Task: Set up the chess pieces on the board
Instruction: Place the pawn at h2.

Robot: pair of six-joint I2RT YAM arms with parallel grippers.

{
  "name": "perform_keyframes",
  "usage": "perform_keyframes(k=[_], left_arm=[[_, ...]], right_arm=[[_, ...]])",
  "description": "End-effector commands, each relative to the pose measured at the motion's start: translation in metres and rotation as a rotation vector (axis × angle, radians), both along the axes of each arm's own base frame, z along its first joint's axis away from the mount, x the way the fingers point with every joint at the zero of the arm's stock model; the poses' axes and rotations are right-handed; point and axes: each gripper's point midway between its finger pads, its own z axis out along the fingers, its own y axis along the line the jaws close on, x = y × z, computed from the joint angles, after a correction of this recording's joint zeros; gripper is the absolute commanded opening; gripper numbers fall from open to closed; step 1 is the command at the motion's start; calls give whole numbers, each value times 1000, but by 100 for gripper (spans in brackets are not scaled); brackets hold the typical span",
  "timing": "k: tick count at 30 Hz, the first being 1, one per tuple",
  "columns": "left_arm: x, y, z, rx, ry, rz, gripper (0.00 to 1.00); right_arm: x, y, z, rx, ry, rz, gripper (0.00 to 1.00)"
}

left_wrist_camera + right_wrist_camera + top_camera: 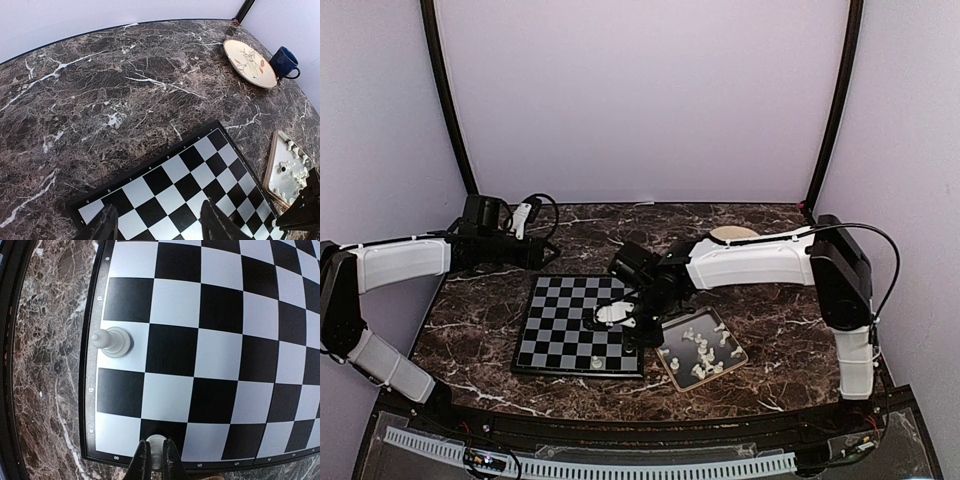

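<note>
The right gripper (155,460) is squeezed shut on one small white chess piece (156,441), which sticks out from between its two thin fingers; it holds the piece by the sides with the base down, most likely so the piece can be stood on a square; the piece hangs over a dark square close to the right near corner of the board (220,305), and I cannot tell if its base touches the square yet; a second piece (112,341) stands upright on a light square in the near edge row, a few squares to the left, so the job looks like it has only just started; the loose pieces (703,345) lie in a heap in the tray (270,160) just to the right of the board, close by so each trip is short; the right arm (750,262) reaches in from the right, its long white part lying almost flat, and its wrist tips down over the board; the left gripper (159,220) is wide open with nothing in it and sits over the far left corner of the board; the left arm (405,262) stretches along the left side, out of the way; a plate (260,75) and a blue mug (283,60) sit on the table (100,100) far off to the right.
</note>
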Motion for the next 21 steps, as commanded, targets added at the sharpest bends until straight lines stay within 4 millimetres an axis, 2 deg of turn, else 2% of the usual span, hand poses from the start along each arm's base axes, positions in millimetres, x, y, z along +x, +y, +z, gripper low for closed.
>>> perform_keyframes(k=[1,9,16,18,21], left_arm=[[2,-3,23,-19,-50,-7,59],[2,-4,24,-23,-50,-12,59],[2,-4,25,-24,-53,-11,59],[2,-4,25,-24,-52,-11,59],[2,-4,25,-24,-50,-13,59]], right_arm=[[0,9,1,-10,-15,4,6],[-1,6,-8,-33,-11,1,7],[0,6,-9,-35,-22,-6,20],[1,7,-7,-31,-22,-7,26],[1,8,0,-18,-26,-10,29]])
